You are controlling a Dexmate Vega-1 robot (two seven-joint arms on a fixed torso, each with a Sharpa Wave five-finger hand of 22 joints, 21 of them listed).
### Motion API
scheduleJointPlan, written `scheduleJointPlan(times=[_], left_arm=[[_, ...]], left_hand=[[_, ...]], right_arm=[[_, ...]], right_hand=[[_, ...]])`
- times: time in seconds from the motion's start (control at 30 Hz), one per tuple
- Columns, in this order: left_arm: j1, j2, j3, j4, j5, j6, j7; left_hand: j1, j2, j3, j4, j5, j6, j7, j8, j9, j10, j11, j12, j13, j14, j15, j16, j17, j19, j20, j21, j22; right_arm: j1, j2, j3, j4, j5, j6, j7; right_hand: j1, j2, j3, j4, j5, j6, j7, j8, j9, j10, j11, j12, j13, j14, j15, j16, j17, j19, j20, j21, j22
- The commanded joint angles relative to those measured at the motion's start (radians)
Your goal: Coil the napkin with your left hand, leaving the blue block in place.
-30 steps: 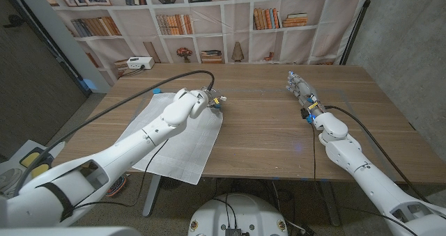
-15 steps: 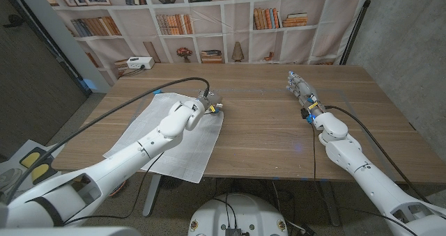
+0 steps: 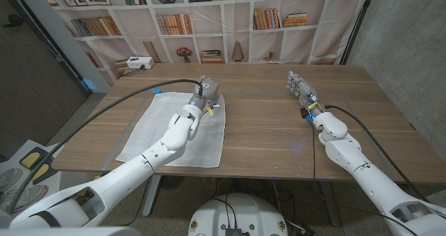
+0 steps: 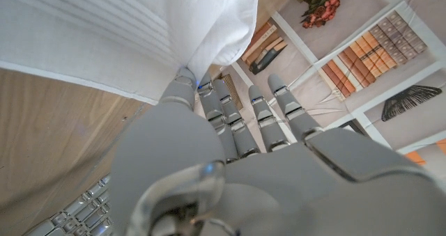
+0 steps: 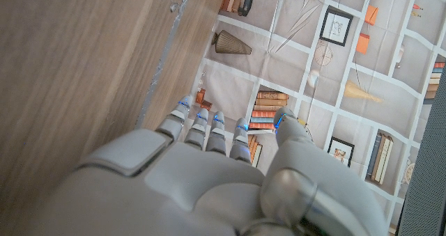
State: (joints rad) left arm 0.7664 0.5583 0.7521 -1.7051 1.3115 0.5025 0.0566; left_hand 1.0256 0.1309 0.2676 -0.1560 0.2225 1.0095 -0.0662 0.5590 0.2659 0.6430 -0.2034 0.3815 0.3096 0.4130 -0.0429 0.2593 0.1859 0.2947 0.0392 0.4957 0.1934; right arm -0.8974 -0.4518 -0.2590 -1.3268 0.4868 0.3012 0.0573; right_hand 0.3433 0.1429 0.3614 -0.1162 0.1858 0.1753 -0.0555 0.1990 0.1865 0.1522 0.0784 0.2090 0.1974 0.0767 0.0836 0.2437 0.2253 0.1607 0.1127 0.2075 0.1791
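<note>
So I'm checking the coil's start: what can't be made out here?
- Blue block: head view, only a sliver past the napkin's far corner.
- Left hand's grip: head view, hidden by its back; left wrist view, cloth drapes over the fingertips.

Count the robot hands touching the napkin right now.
1. The left hand is at the napkin's far right corner, and the left wrist view shows cloth caught at its fingers. The right hand hovers apart above bare wood at the table's right side.
</note>
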Motion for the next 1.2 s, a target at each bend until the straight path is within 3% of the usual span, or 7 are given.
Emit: scheduleJointPlan(times=[0.03,0.17,0.33,0.47,0.5,0.73,1.2], left_arm=[[-0.014,-0.012,0.062,0.041,0.164,0.133,0.099],[-0.012,0.011,0.083,0.022,0.25,0.148,0.075],[0.013,0.047,0.078,-0.06,0.335,0.142,-0.034],[0.047,0.073,0.048,-0.15,0.37,0.118,-0.145],[0.058,0.086,0.036,-0.196,0.38,0.101,-0.214],[0.102,0.109,-0.019,-0.335,0.413,-0.005,-0.437],[0.177,0.07,-0.082,-0.456,0.601,-0.112,-0.688]], left_hand=[[0.014,-0.004,0.009,-0.005,-0.011,0.02,-0.001,0.013,0.0,0.015,-0.002,0.006,0.007,0.017,-0.164,0.001,0.001,0.01,0.002,0.008,0.003],[0.028,-0.018,0.017,-0.013,-0.026,0.048,-0.001,0.024,-0.009,0.036,-0.003,0.008,0.012,0.024,-0.169,-0.007,-0.001,0.01,-0.002,0.009,0.002],[0.037,-0.03,0.023,-0.017,-0.032,0.066,-0.007,0.029,-0.016,0.044,-0.01,0.004,0.015,0.023,-0.167,-0.013,-0.002,0.007,-0.003,0.007,0.002],[0.04,-0.037,0.027,-0.017,-0.034,0.077,-0.004,0.031,-0.021,0.045,-0.01,-0.001,0.016,0.021,-0.167,-0.017,-0.002,0.0,-0.001,0.005,0.002],[0.041,-0.039,0.028,-0.017,-0.034,0.079,-0.003,0.032,-0.023,0.045,-0.01,-0.003,0.016,0.021,-0.167,-0.018,-0.002,-0.001,-0.001,0.004,0.002],[0.041,-0.048,0.031,-0.015,-0.036,0.085,-0.005,0.03,-0.029,0.036,-0.008,-0.013,0.016,0.017,-0.166,-0.023,-0.001,-0.007,-0.004,0.002,0.002],[0.044,-0.053,0.04,-0.013,-0.037,0.09,0.001,0.025,-0.039,0.027,-0.009,-0.028,0.016,0.014,-0.169,-0.029,0.001,-0.012,0.0,0.0,0.002]], right_arm=[[0.0,-0.001,0.003,-0.001,-0.001,0.006,-0.005],[0.004,0.001,0.002,0.003,-0.004,0.009,-0.005],[0.01,0.004,0.0,0.011,-0.004,0.012,-0.001],[0.018,0.006,-0.003,0.02,-0.004,0.013,0.005],[0.021,0.009,-0.005,0.025,-0.005,0.015,0.006],[0.032,0.014,-0.011,0.039,-0.006,0.015,0.016],[0.036,0.012,-0.015,0.031,-0.016,0.003,0.009]], right_hand=[[-0.002,-0.001,-0.003,-0.003,-0.002,0.006,0.001,-0.002,0.002,0.006,0.003,-0.003,0.003,0.004,0.0,0.0,0.003,0.004,0.001,0.0,0.002],[-0.002,-0.001,-0.003,-0.003,-0.002,0.006,0.001,-0.002,0.002,0.005,0.003,-0.003,0.004,0.004,-0.001,0.0,0.003,0.005,0.001,0.0,0.002],[-0.002,-0.001,-0.002,-0.003,-0.002,0.005,0.001,-0.003,0.002,0.005,0.003,-0.004,0.004,0.005,-0.001,0.0,0.003,0.005,0.001,0.0,0.002],[-0.002,0.0,-0.002,-0.003,-0.002,0.004,0.0,-0.003,0.002,0.005,0.002,-0.004,0.004,0.005,0.0,0.0,0.003,0.005,0.001,0.0,0.002],[-0.002,0.0,-0.002,-0.003,-0.002,0.005,0.0,-0.003,0.002,0.004,0.002,-0.004,0.004,0.006,0.001,0.0,0.003,0.006,0.001,0.001,0.002],[-0.002,0.001,-0.002,-0.002,-0.003,0.005,0.0,-0.003,0.002,0.004,0.0,-0.004,0.004,0.006,0.002,0.0,0.004,0.006,0.001,0.001,0.002],[-0.004,0.005,-0.001,0.0,-0.002,0.004,0.0,-0.004,0.002,0.003,-0.001,-0.005,0.004,0.007,0.0,0.001,0.005,0.006,0.001,0.0,0.002]])
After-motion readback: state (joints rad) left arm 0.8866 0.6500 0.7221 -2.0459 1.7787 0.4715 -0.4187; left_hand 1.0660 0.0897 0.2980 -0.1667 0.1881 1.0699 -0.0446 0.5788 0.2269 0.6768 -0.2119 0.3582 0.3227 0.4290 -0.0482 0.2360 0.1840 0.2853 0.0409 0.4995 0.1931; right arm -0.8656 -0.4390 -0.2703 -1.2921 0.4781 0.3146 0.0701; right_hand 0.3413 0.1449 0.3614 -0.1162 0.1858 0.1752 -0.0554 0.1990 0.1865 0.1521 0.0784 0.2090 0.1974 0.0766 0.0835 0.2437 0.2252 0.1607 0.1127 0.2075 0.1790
